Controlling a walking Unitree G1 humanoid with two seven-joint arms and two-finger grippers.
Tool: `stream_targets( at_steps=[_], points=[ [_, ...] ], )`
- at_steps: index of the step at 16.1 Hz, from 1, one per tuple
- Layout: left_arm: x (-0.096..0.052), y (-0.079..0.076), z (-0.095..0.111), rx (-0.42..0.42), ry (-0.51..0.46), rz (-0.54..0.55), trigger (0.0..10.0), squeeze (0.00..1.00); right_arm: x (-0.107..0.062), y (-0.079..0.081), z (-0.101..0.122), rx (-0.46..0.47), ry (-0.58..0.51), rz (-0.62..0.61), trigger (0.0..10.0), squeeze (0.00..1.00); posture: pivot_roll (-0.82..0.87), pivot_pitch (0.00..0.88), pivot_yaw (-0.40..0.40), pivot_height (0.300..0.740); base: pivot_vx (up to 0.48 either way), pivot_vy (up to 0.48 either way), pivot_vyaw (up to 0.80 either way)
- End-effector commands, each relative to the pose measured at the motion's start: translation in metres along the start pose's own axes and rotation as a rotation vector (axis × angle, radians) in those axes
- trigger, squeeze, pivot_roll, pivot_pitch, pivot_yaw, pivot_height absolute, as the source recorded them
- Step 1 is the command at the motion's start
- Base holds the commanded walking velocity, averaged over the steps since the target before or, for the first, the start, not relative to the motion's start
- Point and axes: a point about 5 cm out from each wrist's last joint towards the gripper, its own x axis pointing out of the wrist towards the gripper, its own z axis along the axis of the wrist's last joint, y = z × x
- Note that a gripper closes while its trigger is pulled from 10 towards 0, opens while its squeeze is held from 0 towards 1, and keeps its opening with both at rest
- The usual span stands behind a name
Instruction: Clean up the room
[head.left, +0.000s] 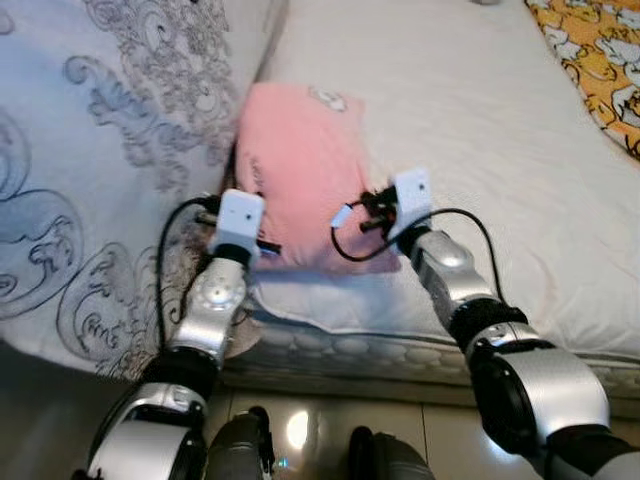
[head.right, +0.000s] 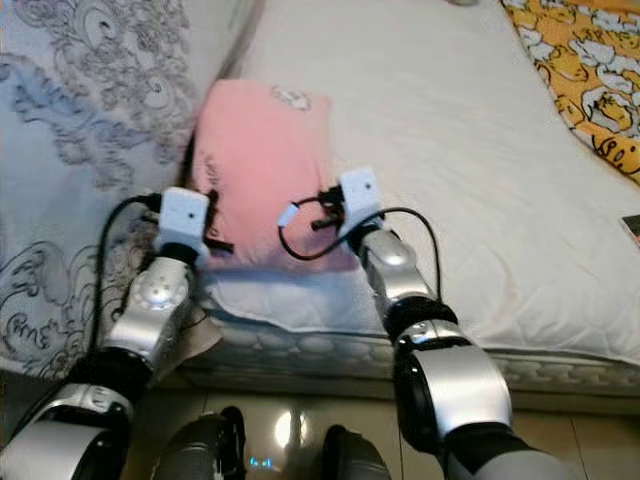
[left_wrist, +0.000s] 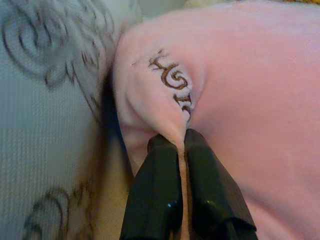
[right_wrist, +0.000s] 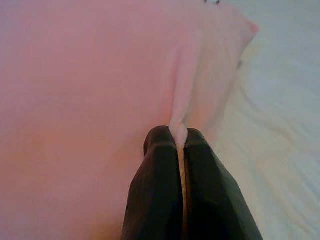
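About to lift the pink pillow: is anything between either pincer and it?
Nothing visible. The left pincer and right pincer are each shut on a pinched fold of the pink pillow, which lies on the white mattress beside the patterned quilt.

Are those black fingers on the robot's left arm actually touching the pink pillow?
Touching. The left wrist view shows the left gripper closed on a pinched fold of the pink pillow, fabric squeezed between both fingers.
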Motion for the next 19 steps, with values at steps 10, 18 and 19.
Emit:
stream_targets(
  at_steps=[10,18,19],
  points=[
    [0.013,0.01,0.014,0.028,-0.027,-0.088,10.0,1.0,0.0,0.0,0.001,0.083,-0.043,-0.163,10.0,1.0,0.07,0.184,-0.077,0.74,0.0,0.0,0.0],
    [0.012,0.036,0.027,0.08,-0.068,-0.138,10.0,1.0,-0.015,0.006,0.0,0.074,-0.15,-0.211,10.0,1.0,0.05,0.163,-0.074,0.74,0.0,0.0,0.0],
    [0.011,0.04,0.026,0.092,-0.06,-0.141,10.0,1.0,-0.017,0.006,-0.001,0.073,-0.155,-0.216,10.0,1.0,0.05,0.161,-0.073,0.74,0.0,0.0,0.0]
  ],
)
